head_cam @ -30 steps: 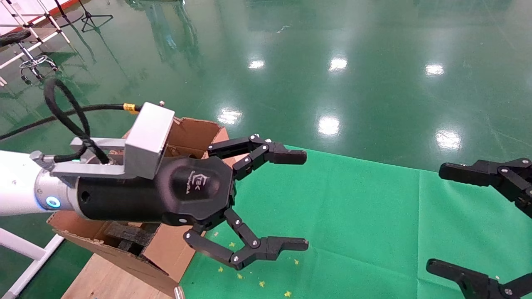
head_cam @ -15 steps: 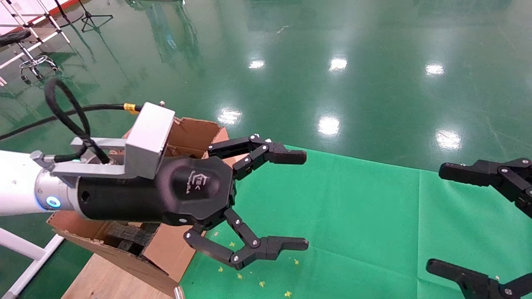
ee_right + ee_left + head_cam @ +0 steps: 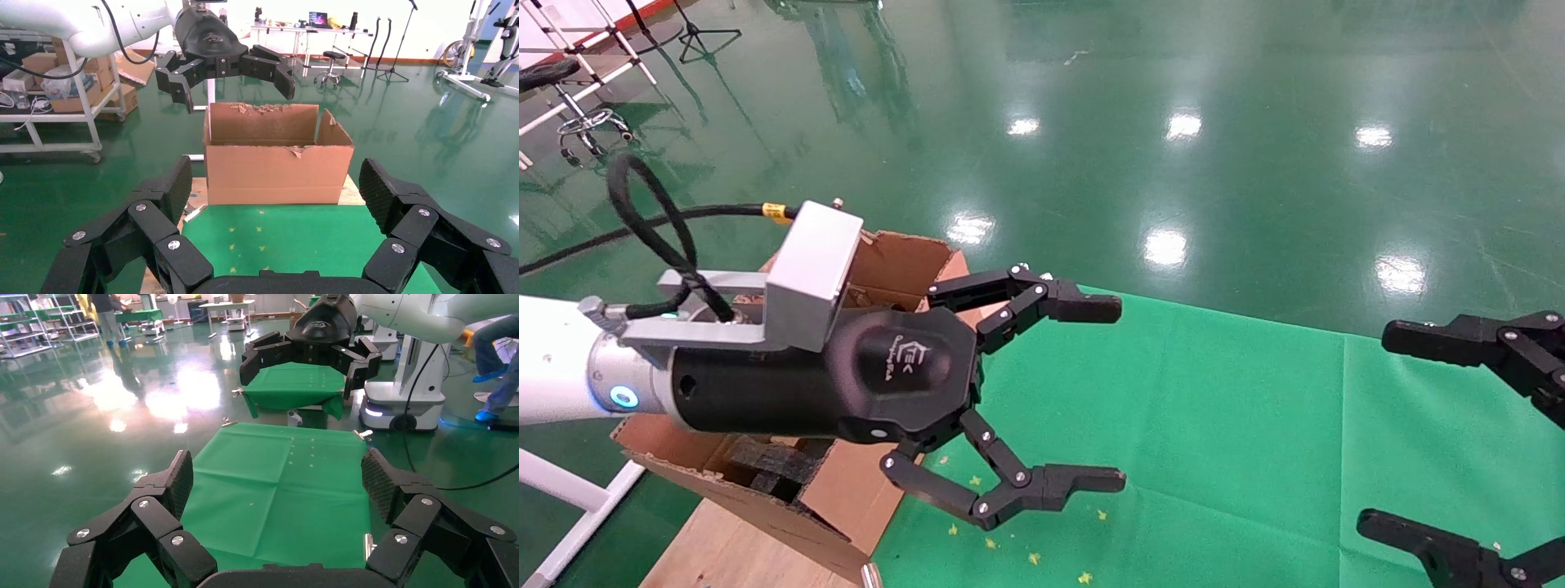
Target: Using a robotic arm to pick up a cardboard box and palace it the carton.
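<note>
Oddly, I can't find the cardboard box in any of my 3 views right now: not on the green cloth (image 3: 1238, 441), not between either set of fingers. It may be down inside the carton (image 3: 903, 261) already, but the head cam's line into it is mostly blocked by my left arm, so I can't tell. If I do have to grab it, I'd expect it light and stiff, w/ taped faces that could be slick under the pads, so I'd take it across the 2 long side faces near the middle and keep squeeze moderate so the card doesn't dent. The left gripper (image 3: 1091, 392) on the robotic arm (image 3: 552, 367) hangs over the near edge of the cloth just beside the carton, jaws spread wide, nothing held and nothing touched; left wrist cam confirms an empty gap over the cloth (image 3: 281, 478). The right gripper (image 3: 1418, 433) sits at the far right over the cloth, well apart from the carton, also wide open and empty. From the right wrist cam the carton (image 3: 275, 165) stands upright at the end of the cloth, ragged flaps up, w/ the left gripper (image 3: 229, 79) above it. Black foam (image 3: 764, 461) shows at the carton's near corner.
</note>
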You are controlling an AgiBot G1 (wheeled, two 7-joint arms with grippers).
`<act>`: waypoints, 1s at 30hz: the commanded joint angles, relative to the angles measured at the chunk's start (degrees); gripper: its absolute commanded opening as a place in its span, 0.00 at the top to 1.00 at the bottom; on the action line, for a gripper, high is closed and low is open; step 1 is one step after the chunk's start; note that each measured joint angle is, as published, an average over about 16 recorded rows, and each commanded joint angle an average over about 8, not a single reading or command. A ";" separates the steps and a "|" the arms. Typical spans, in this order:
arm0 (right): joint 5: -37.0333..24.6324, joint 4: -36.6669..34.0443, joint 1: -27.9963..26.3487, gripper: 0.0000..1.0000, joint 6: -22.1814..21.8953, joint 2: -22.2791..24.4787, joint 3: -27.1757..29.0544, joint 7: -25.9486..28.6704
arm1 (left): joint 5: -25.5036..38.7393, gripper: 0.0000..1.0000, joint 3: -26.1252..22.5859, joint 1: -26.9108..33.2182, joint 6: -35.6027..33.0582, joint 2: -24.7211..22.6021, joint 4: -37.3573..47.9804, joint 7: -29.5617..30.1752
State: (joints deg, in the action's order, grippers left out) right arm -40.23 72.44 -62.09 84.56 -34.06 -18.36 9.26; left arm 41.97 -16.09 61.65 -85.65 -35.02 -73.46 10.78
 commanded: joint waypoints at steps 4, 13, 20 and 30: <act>0.00 0.00 0.00 0.00 0.00 0.00 0.00 0.00 | 0.00 0.00 0.00 0.00 0.00 0.00 0.00 0.00; 0.00 0.00 0.00 0.00 0.00 0.00 0.00 0.00 | 0.00 0.00 0.00 0.00 0.00 0.00 0.00 0.00; 0.00 0.00 0.00 0.00 0.00 0.00 0.00 0.00 | 0.01 0.00 0.00 0.00 0.00 0.00 0.00 0.00; 0.00 0.00 0.00 0.00 0.00 0.00 0.00 0.00 | 0.01 0.00 0.00 0.00 0.00 0.00 0.00 0.00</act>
State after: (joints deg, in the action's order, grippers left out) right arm -40.23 72.44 -62.09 84.56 -34.06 -18.36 9.26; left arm 41.97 -16.09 61.65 -85.65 -35.02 -73.46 10.78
